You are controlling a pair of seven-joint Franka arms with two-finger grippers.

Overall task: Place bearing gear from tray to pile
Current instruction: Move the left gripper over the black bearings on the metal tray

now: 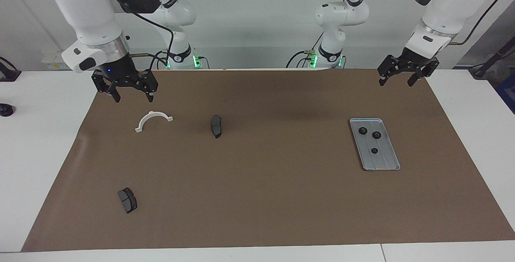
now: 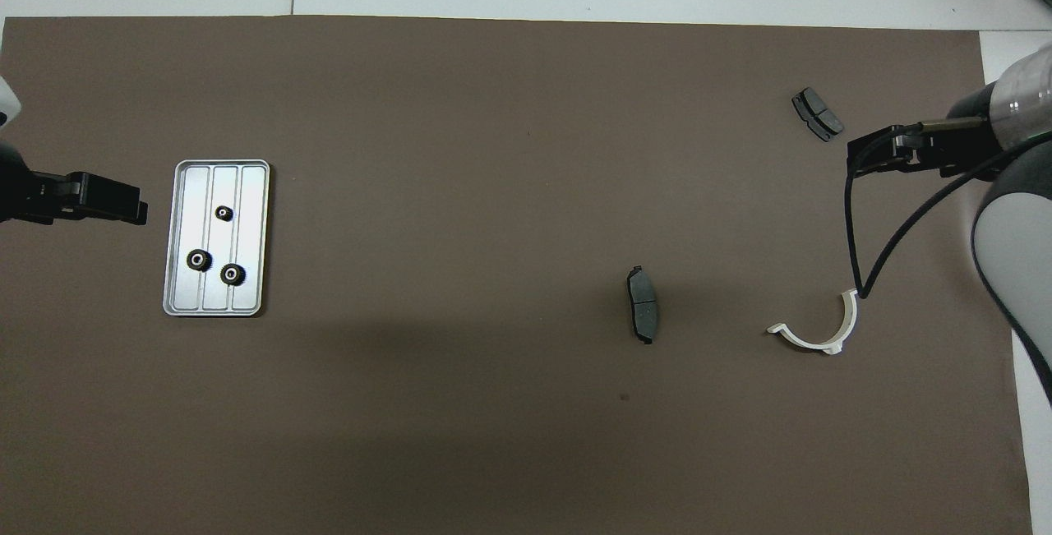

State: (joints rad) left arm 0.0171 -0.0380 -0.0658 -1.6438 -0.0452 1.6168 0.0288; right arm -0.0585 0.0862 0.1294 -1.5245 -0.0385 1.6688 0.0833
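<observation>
The silver-grey ridged tray (image 1: 384, 161) lies on the brown mat toward the left arm's end of the table; it also shows in the overhead view (image 2: 251, 190). Three small black gears lie in it (image 1: 362, 131) (image 1: 376, 135) (image 1: 374, 150), apart from one another. No gears show outside the tray, so no pile is in view. My left gripper (image 1: 396, 83) (image 2: 123, 205) is open and empty, raised over the mat beside the tray. My right gripper (image 1: 134, 97) is open and empty, raised over the mat near the white half-ring at the right arm's end.
A white half-ring (image 1: 154, 120) lies under the right gripper's area. One dark grey brake pad (image 1: 216, 125) lies mid-mat. A second brake pad (image 1: 127, 200) lies farther from the robots at the right arm's end. The brown mat (image 1: 281, 197) covers most of the white table.
</observation>
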